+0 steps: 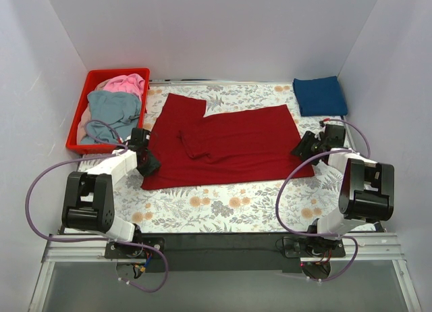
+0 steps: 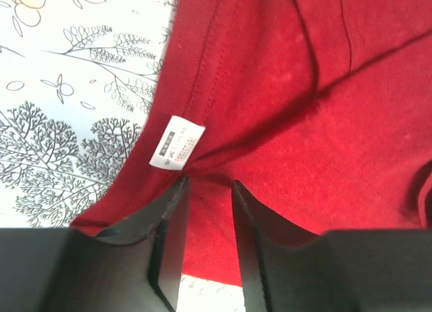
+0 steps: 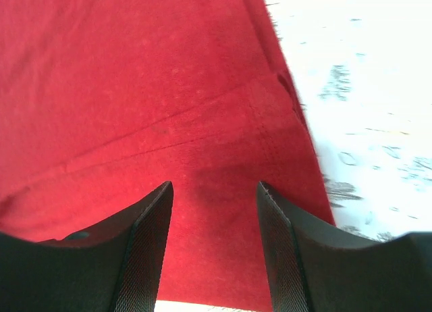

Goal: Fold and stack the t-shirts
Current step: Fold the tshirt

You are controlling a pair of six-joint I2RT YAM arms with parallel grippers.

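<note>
A dark red t-shirt (image 1: 223,146) lies spread on the floral tablecloth, one sleeve folded in over its middle. My left gripper (image 1: 145,157) is down at the shirt's left edge. In the left wrist view it (image 2: 210,184) stands open with a narrow gap over the red cloth (image 2: 304,123), just below a white label (image 2: 177,143), and creases run toward its tips. My right gripper (image 1: 307,146) is at the shirt's right edge. In the right wrist view it (image 3: 214,185) is open wide above the hemmed cloth (image 3: 135,89). A folded navy blue t-shirt (image 1: 320,96) lies at the back right.
A red plastic basket (image 1: 108,73) at the back left holds a pink shirt (image 1: 125,84) and a grey-blue shirt (image 1: 115,108). White walls close in the table on three sides. Floral tablecloth (image 1: 223,204) shows in front of the red shirt.
</note>
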